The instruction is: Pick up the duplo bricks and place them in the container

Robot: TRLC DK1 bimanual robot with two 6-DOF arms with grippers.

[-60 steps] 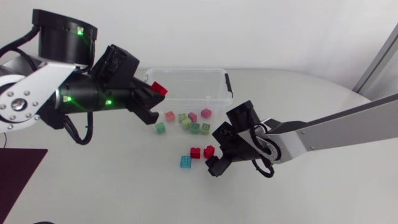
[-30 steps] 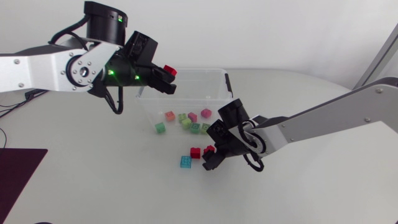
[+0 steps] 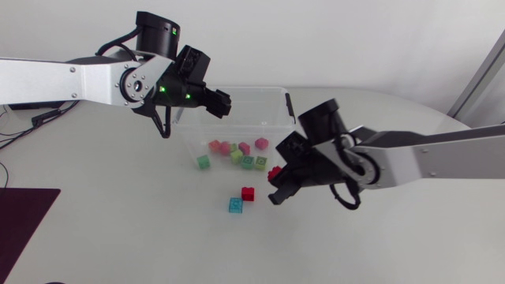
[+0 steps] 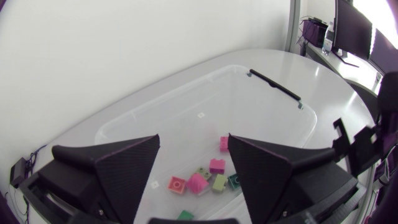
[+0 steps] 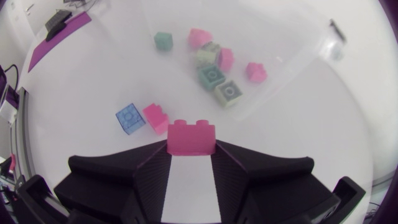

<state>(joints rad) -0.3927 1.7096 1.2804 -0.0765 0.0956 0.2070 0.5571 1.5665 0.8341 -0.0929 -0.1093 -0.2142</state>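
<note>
Right end effector (image 5: 191, 148) clamps studded red brick (image 5: 191, 133); left end effector (image 4: 193, 142) spread wide (over clear glossy plastic container (image 3: 252, 89)).

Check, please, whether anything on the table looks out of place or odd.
Nothing looks damaged or spilled. Only two bricks lie outside the container, close together on the table: a red brick and a blue brick. The right end effector grips a third brick, also red.
</note>
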